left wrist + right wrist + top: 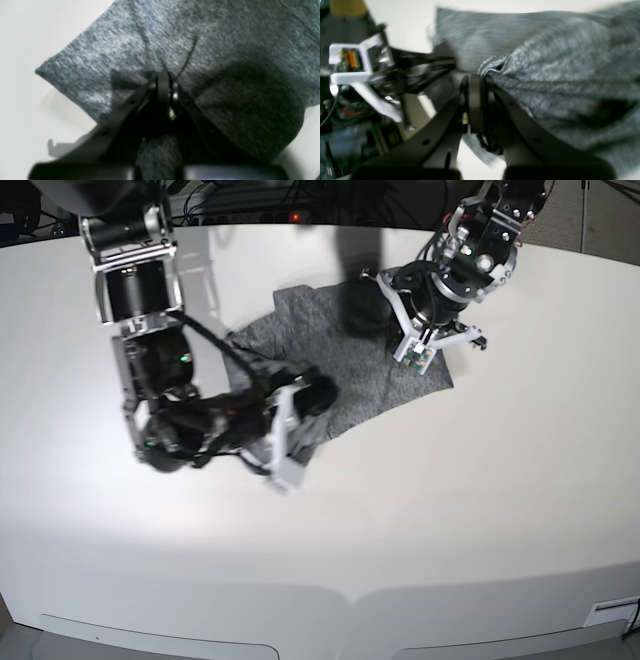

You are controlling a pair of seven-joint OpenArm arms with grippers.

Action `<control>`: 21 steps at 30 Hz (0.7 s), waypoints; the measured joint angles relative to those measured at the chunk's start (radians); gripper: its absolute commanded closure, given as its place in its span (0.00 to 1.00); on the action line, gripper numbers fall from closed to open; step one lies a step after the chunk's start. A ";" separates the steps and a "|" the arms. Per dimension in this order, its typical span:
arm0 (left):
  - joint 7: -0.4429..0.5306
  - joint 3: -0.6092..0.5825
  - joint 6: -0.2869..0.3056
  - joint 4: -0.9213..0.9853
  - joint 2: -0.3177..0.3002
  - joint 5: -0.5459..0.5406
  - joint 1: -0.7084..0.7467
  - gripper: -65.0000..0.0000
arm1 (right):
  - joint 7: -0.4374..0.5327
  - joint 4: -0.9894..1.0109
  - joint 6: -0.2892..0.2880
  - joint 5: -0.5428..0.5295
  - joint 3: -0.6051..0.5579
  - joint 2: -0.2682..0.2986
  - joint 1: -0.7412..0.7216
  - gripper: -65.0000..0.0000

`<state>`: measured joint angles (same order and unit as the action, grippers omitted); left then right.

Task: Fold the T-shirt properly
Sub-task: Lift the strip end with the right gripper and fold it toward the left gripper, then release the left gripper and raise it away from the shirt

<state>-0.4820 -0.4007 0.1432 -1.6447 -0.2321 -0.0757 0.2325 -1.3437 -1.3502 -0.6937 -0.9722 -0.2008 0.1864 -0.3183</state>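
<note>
The heather-grey T-shirt (350,380) lies partly folded and crumpled on the white table, between the two arms. In the left wrist view my left gripper (163,75) is shut with its tips pressed into the T-shirt (225,50), and creases run out from the pinch. In the base view this left gripper (365,315) is at the cloth's far side. My right gripper (475,76) is shut on a bunched hem of the T-shirt (557,62), and cloth hangs below the jaws. In the base view the right gripper (322,395) is at the cloth's near-left edge.
The white table (480,500) spreads wide around the cloth, with its curved front edge low in the base view. The left arm's white wrist camera mount (357,65) shows at the left of the right wrist view. Cables lie beyond the table's far edge (250,200).
</note>
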 measured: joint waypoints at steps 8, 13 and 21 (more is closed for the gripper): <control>0.002 0.000 0.007 0.000 0.000 0.050 0.000 1.00 | 0.002 0.000 0.000 0.000 -0.231 -0.095 0.000 1.00; 0.011 0.000 0.007 0.000 -0.001 0.050 0.000 1.00 | 0.007 0.000 0.000 -0.022 -0.258 -0.137 0.003 1.00; 0.040 0.001 0.011 -0.007 -0.011 0.050 -0.001 1.00 | 0.022 -0.021 0.006 -0.022 -0.251 -0.151 0.027 1.00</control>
<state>-0.4419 -0.3996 0.1539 -1.6520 -0.2432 -0.0261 0.2317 -1.3220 -1.3712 -0.6880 -0.9939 -0.4515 0.0353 -0.2909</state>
